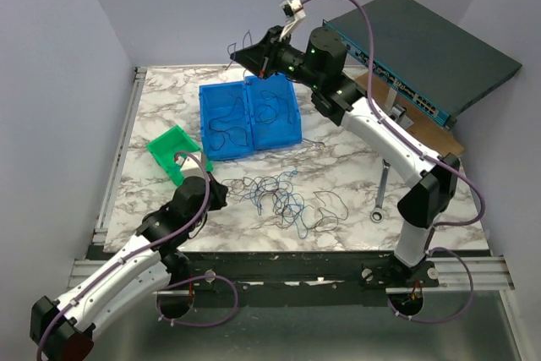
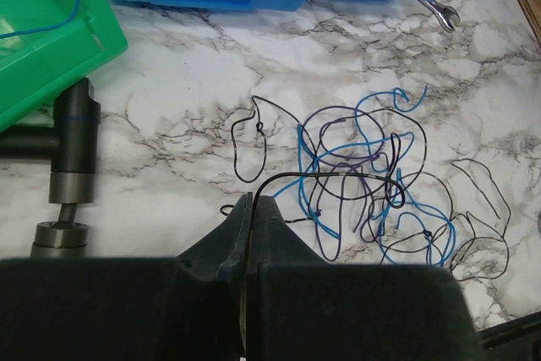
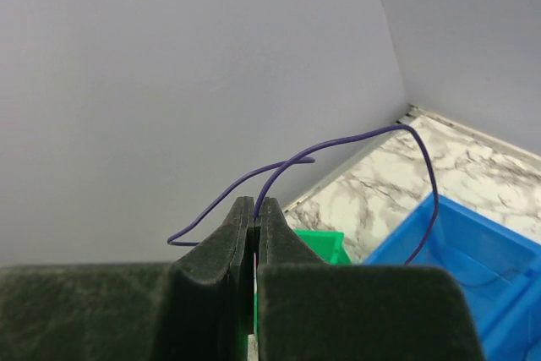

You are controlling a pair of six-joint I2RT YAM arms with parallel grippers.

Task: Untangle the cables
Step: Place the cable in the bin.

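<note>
Seeing hair-thin curly cables [image 1: 283, 200], blue and dark grey, knotted mid-table on veined marble [image 1: 169, 99]. Found left gripper [image 2: 254, 202] pinched on one dark strand [image 2: 292, 175]; right gripper [image 3: 255, 205] clamped on a violet strand [image 3: 372, 133], aloft.

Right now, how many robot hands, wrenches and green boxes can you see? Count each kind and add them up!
Hands: 2, the left hand and the right hand
Wrenches: 2
Green box: 1
Total: 5
</note>
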